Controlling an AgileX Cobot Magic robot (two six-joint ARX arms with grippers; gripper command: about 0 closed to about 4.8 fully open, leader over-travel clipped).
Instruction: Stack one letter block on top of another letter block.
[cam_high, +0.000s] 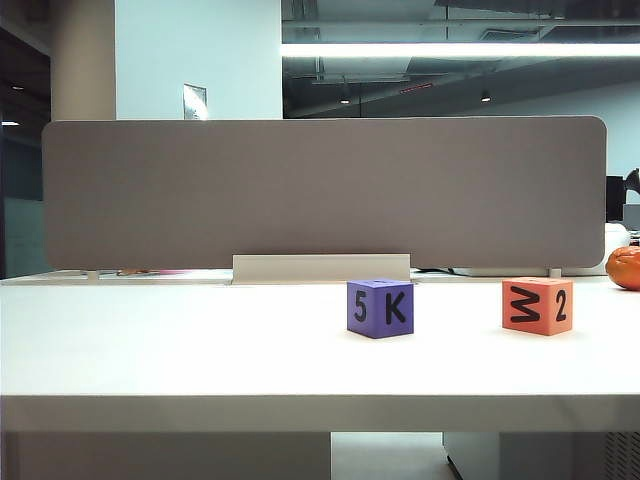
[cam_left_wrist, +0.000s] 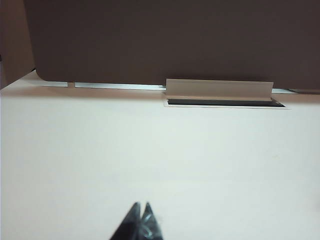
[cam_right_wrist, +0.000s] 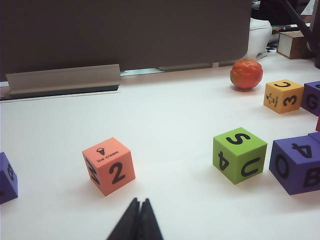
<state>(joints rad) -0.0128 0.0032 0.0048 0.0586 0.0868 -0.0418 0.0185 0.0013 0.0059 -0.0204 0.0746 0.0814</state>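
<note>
Orange-red block near right gripper; purple block in exterior and right wrist views; left gripper; both jaws pressed together.

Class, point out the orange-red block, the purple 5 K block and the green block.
orange-red block (cam_right_wrist: 109, 166), right wrist view: face with the 2.
purple block (cam_high: 380, 308), exterior view: front edge between 5 and K.
green block (cam_right_wrist: 239, 155), right wrist view: front corner.
</note>
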